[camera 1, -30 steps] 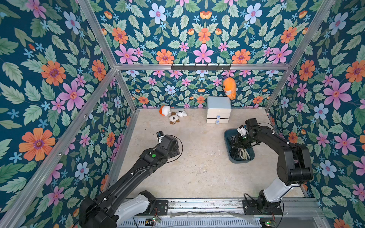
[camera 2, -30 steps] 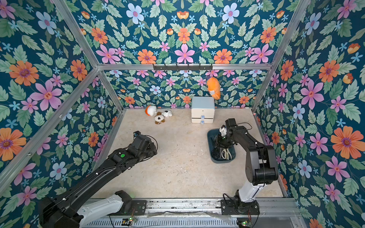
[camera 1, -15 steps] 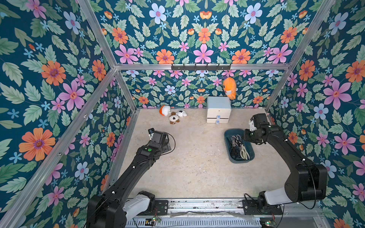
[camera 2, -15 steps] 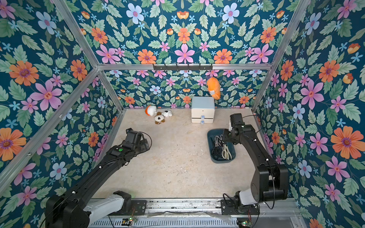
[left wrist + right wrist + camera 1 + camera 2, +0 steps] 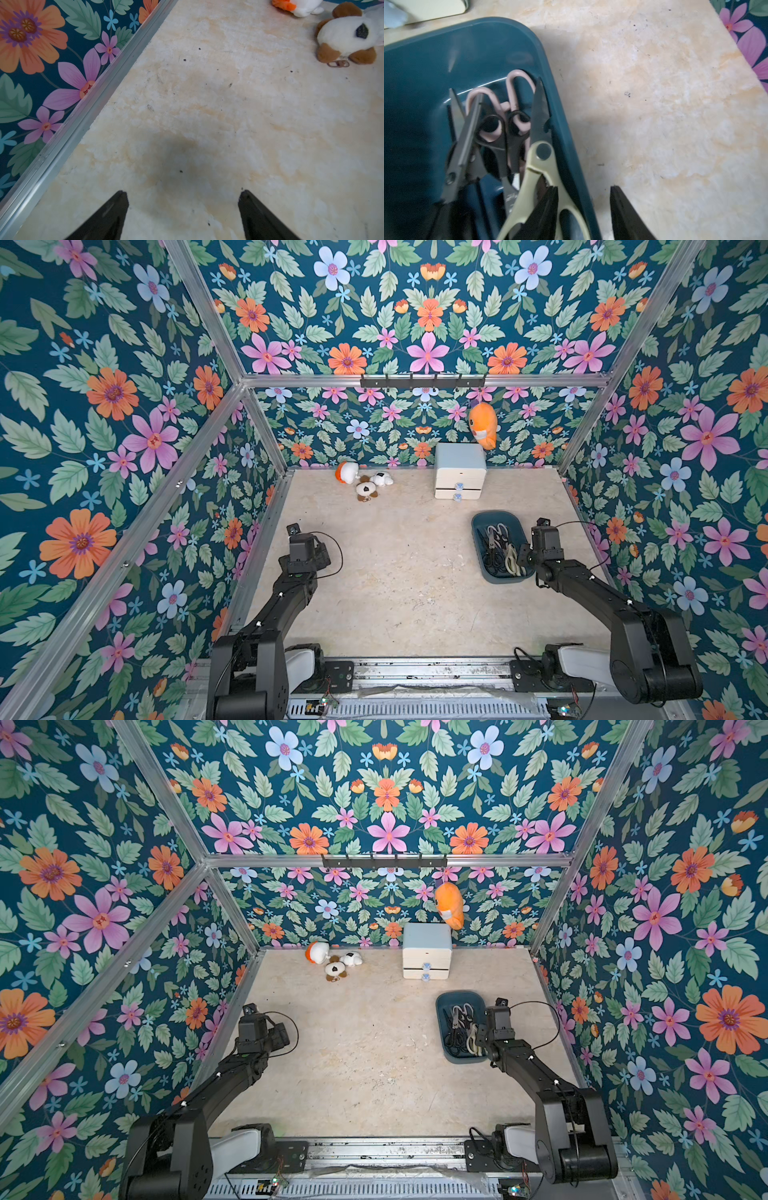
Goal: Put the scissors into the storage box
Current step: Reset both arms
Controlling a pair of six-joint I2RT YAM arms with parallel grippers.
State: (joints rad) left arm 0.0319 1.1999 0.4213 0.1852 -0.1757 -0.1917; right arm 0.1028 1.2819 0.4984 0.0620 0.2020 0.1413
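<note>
Several scissors (image 5: 500, 547) lie piled in the dark teal storage box (image 5: 494, 515) at the right of the floor, as both top views show, with the box (image 5: 459, 994) holding them. In the right wrist view a cream-handled pair (image 5: 542, 166), a pinkish pair (image 5: 517, 83) and black-handled pairs (image 5: 496, 128) rest inside its wall (image 5: 546, 68). My right gripper (image 5: 583, 189) hovers open over the box's right wall, holding nothing. My left gripper (image 5: 182, 194) stands wide open over bare floor near the left wall, far from the box.
A white two-drawer cabinet (image 5: 460, 477) stands at the back behind the box. Small plush toys (image 5: 365, 485) lie at the back left, one of them a brown-and-white plush (image 5: 349, 37). An orange plush (image 5: 483, 425) hangs on the back wall. A metal rail (image 5: 62, 135) runs along the left wall.
My right gripper has lifted out of the box and pulled back to its right edge, jaws a little wider. My left arm has drawn back toward the left wall.
</note>
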